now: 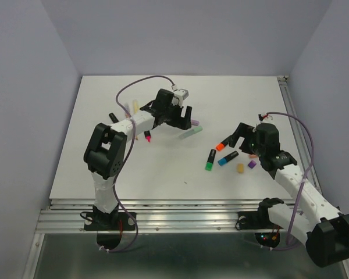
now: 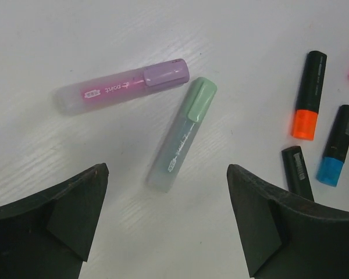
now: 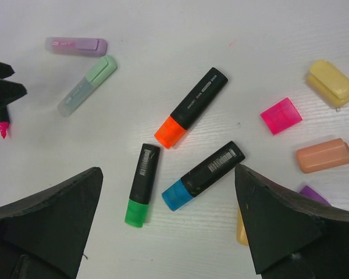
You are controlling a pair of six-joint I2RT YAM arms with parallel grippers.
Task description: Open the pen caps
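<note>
Pincer on the left (image 2: pixel 167 171) gapes empty above the mint-capped pen (image 2: pixel 183 133) and purple-capped pen (image 2: pixel 122 87) on the bench (image 2: pixel 250 35); right pincer (image 3: pixel 167 170), spread wide too, hangs over three black pens (image 3: pixel 192 107), loose pink cap (image 3: pixel 281 115) nearby.

On my left lie a purple-capped pen (image 2: pixel 125 87) and a mint-capped pen (image 2: pixel 183 133), cap ends close. On my right lie black barrels: orange-capped pen (image 3: pixel 189 108), blue-capped pen (image 3: pixel 203 175), green-capped pen (image 3: pixel 142 184). A pink cap (image 3: pixel 281 115), yellow cap (image 3: pixel 332 83) and peach cap (image 3: pixel 323 155) lie loose.

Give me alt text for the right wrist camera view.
Open right gripper over a white table with three black pens capped orange, green and blue. Loose pink cap, yellow cap and peach cap lie at right; two pastel pens upper left.
</note>
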